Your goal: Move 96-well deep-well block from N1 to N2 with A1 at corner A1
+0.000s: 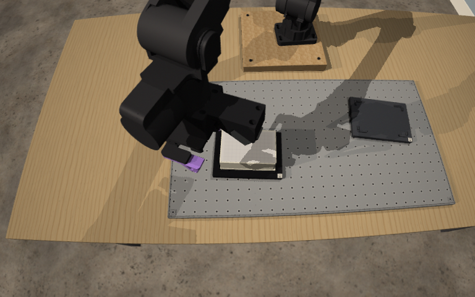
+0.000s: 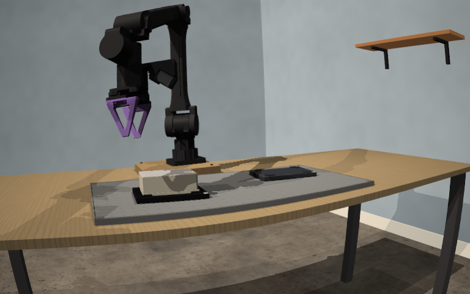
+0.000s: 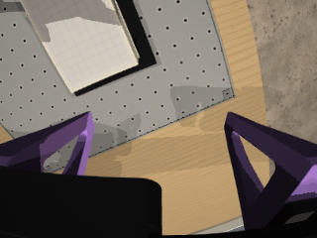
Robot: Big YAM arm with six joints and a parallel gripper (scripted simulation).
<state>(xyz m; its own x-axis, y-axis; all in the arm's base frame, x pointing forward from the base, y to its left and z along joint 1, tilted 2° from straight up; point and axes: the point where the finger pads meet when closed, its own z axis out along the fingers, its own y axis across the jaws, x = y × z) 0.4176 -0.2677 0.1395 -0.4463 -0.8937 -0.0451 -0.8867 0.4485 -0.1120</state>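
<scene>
The wooden table (image 2: 55,211) has a curved front edge and stands on dark legs. Directly on it lies a grey perforated board (image 1: 315,189), which serves as the landmark here. Just behind that board, touching the tabletop, sits a small wooden base plate (image 1: 259,59) with corner holes. The board's front edge runs near the table's front edge.
</scene>
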